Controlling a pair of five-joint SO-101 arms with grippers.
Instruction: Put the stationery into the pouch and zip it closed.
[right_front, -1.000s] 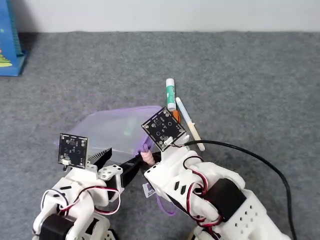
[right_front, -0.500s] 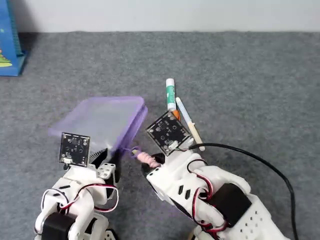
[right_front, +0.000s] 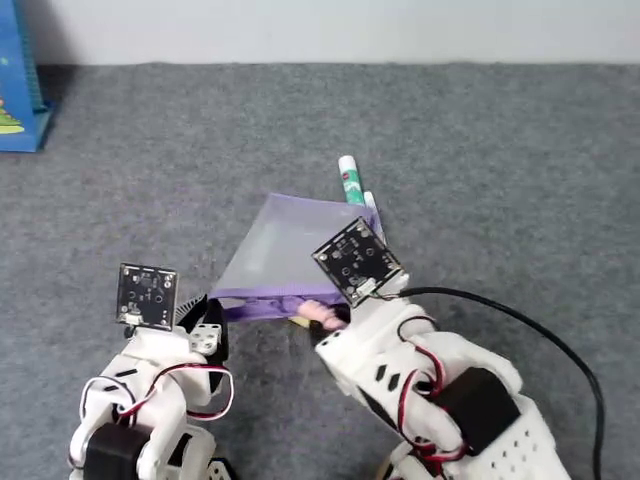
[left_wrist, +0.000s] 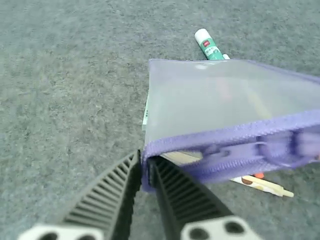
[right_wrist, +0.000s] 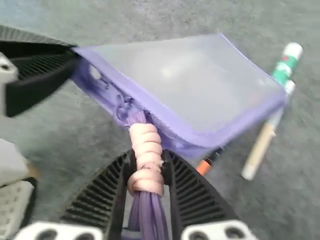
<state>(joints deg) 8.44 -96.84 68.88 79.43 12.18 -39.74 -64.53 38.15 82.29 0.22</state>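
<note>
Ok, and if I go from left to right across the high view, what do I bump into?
Blue box → left tool → purple pouch → black cable.

1. My pouch (right_front: 290, 255) is translucent purple with a purple zip edge. It is lifted off the table and tilted, and one corner of the zip edge is pinched in my left gripper (left_wrist: 144, 162).
2. Its pink coiled zip pull (right_wrist: 145, 145) is clamped in my right gripper (right_wrist: 147, 167); the zip looks partly open, though I can't be sure.
3. My glue stick (right_front: 350, 178), white and green, lies on the table, poking out past the pouch's far edge.
4. My cream pen (right_wrist: 260, 150) and orange pen (right_wrist: 209, 161) lie beside it, partly beneath the pouch, not inside.
</note>
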